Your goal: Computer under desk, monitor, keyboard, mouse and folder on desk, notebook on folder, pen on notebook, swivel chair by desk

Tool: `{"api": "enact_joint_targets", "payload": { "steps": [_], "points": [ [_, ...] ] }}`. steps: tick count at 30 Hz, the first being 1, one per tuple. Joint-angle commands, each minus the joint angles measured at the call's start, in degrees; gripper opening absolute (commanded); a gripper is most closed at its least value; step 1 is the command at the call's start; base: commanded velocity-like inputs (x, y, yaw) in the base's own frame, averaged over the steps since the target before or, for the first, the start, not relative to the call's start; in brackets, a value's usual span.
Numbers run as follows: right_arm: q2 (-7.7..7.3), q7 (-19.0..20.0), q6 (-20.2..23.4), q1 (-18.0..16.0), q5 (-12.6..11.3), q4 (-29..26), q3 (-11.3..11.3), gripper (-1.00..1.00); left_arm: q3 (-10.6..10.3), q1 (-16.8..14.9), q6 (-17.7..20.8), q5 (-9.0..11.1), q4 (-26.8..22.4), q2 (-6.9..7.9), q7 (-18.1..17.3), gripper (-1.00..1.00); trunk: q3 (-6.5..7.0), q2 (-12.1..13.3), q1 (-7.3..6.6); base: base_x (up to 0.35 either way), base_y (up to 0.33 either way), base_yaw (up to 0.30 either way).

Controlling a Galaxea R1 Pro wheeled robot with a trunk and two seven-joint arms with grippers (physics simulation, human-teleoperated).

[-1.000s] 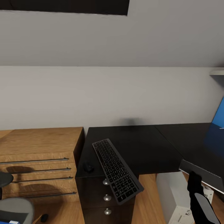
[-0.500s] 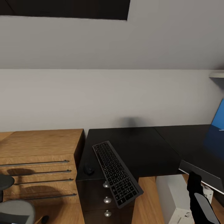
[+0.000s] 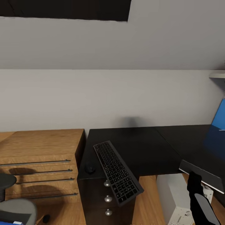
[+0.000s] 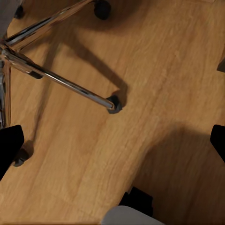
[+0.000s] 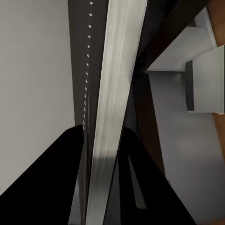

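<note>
The black desk [image 3: 140, 147] carries the dark keyboard [image 3: 117, 172], lying slantwise with its near end past the front edge. The small mouse [image 3: 90, 168] rests just left of it. At the desk's right, the notebook is tilted with a pale page edge, and my right gripper [image 3: 195, 178] is shut on that edge. In the right wrist view the pale band [image 5: 112, 93] runs between the dark fingers [image 5: 51, 187]. The white computer [image 3: 173, 197] stands under the desk. My left gripper [image 4: 112, 143] is open above the swivel chair's chrome base [image 4: 56, 79]. A sliver of the blue folder [image 3: 14, 222] lies on the chair seat [image 3: 18, 209].
A light wood drawer chest [image 3: 40, 156] stands against the desk's left side. The dark drawer unit with silver knobs [image 3: 107, 198] sits under the keyboard. The monitor's blue screen is at the far right. Wooden floor [image 4: 159, 70] lies below the left arm.
The whole picture has shifted slightly as the camera moved. Keyboard, mouse and the held notebook keep their places relative to the desk.
</note>
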Motion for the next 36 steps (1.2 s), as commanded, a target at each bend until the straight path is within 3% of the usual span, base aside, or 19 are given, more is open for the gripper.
{"api": "enact_joint_targets", "payload": {
  "steps": [1,7,11,14,17,21,25,28,36],
  "points": [
    [0.01,0.28,-0.2,-0.02,-0.7,-0.41,0.12,-1.0,-0.29,-0.03,-0.46,0.59,-0.07,0.07,0.26,1.0,-0.05,-0.03,-0.02,-0.248,0.076,0.0],
    [0.04,0.31,0.0,0.03,-0.54,-1.64,1.41,-1.0,-0.29,-0.03,-0.46,0.59,-0.04,0.07,0.26,1.0,-0.05,-0.03,-0.02,-0.298,0.123,0.0],
    [-0.19,0.31,0.65,0.1,-0.33,-1.78,4.25,-1.0,-0.29,-0.03,-0.44,0.62,-0.04,0.07,0.26,1.0,-0.05,-0.03,-0.02,-0.193,0.096,0.0],
    [-0.34,0.32,3.65,0.09,-0.1,-1.8,6.49,-1.0,-0.29,-0.03,-0.41,0.66,-0.02,-0.1,0.26,1.0,-0.05,-0.03,-0.02,-0.053,0.026,0.0],
    [-0.25,0.37,7.52,0.08,0.03,-1.81,7.2,-1.0,-0.29,-0.03,-0.4,0.57,0.8,-0.69,0.26,1.0,-0.05,-0.03,-0.02,-0.014,0.007,0.0],
    [-0.17,0.39,9.11,0.09,0.25,-1.8,8.22,-1.0,-0.29,-0.03,-0.42,0.41,1.49,-0.94,0.26,1.0,-0.05,-0.03,-0.02,-0.004,0.002,0.0],
    [-0.12,0.55,9.74,0.09,2.05,-1.74,13.48,-1.0,-0.29,-0.03,-0.43,0.35,1.82,-1.05,0.26,1.0,-0.05,-0.03,-0.02,-0.001,0.0,0.0],
    [-0.01,2.61,9.87,0.11,2.6,-1.55,15.42,-1.0,-0.29,-0.03,-0.45,0.31,1.88,-1.06,0.26,1.0,-0.05,-0.03,-0.02,0.0,0.0,0.0],
    [0.09,6.27,9.92,0.14,2.71,-1.15,16.14,-1.0,-0.29,-0.03,-0.46,0.24,1.89,-1.07,0.26,1.0,-0.05,-0.03,-0.02,0.0,0.0,0.0]
  ]
}}
